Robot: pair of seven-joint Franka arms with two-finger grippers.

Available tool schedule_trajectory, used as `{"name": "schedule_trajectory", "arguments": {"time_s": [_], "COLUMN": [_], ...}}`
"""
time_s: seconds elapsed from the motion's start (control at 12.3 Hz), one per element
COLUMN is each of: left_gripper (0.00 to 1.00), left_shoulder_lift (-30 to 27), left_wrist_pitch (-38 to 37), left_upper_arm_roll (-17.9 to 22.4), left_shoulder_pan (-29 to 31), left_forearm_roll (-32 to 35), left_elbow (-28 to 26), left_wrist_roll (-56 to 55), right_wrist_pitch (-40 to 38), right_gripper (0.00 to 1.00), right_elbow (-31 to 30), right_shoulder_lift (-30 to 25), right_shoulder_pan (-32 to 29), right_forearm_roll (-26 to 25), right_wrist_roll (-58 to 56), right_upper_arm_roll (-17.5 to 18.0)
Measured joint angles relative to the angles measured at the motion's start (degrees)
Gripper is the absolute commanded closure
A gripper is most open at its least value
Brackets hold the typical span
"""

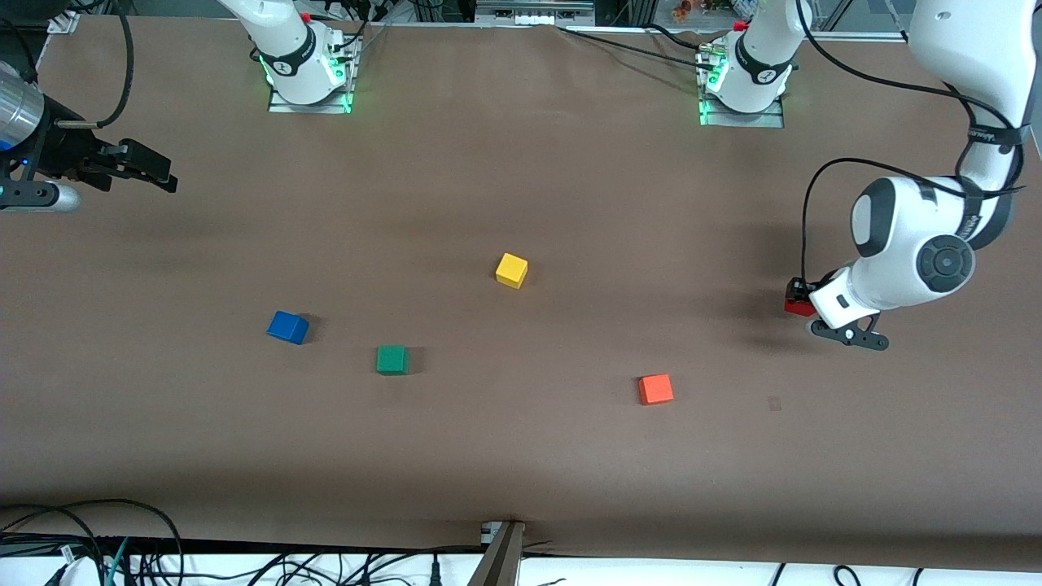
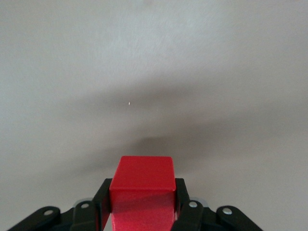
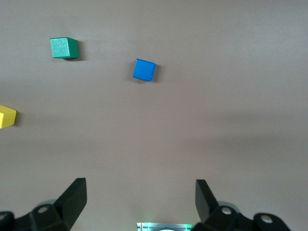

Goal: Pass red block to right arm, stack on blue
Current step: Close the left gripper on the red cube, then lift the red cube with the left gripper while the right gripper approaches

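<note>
The red block (image 1: 798, 307) is clamped between the fingers of my left gripper (image 1: 799, 295) near the left arm's end of the table, low over the brown surface. In the left wrist view the red block (image 2: 142, 180) fills the gap between the black fingers (image 2: 179, 197). The blue cube (image 1: 287, 327) lies on the table toward the right arm's end; it also shows in the right wrist view (image 3: 144, 70). My right gripper (image 1: 161, 173) hangs open and empty in the air over the right arm's end of the table; its open fingers frame the right wrist view (image 3: 140, 187).
A green cube (image 1: 391, 359) lies beside the blue one, slightly nearer to the front camera. A yellow cube (image 1: 511, 270) sits mid-table. An orange cube (image 1: 655, 389) lies nearer to the front camera than the red block. Cables run along the table's front edge.
</note>
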Motion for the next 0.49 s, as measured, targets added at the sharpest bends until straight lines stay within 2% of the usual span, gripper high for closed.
{"name": "schedule_trajectory", "arguments": {"time_s": [0.16,0.49], "left_gripper": [1.00,1.00], "left_shoulder_lift": [-0.1,-0.2], "left_wrist_pitch": [-3.1,-14.9], "left_upper_arm_roll": [-1.3,-5.9], "left_shoulder_pan": [-0.3,-1.0], "left_forearm_roll": [0.0,0.1], "left_elbow": [3.7,13.3], "left_wrist_roll": [1.0,2.5], "right_wrist_pitch": [0.1,1.8], "right_gripper": [0.00,0.00], "right_elbow": [0.0,0.0], "right_shoulder_lift": [0.0,0.0], "right_shoulder_pan": [0.0,-0.1], "right_forearm_roll": [0.0,0.0], "right_wrist_roll": [0.0,0.0], "right_upper_arm_roll": [0.0,-0.2]}}
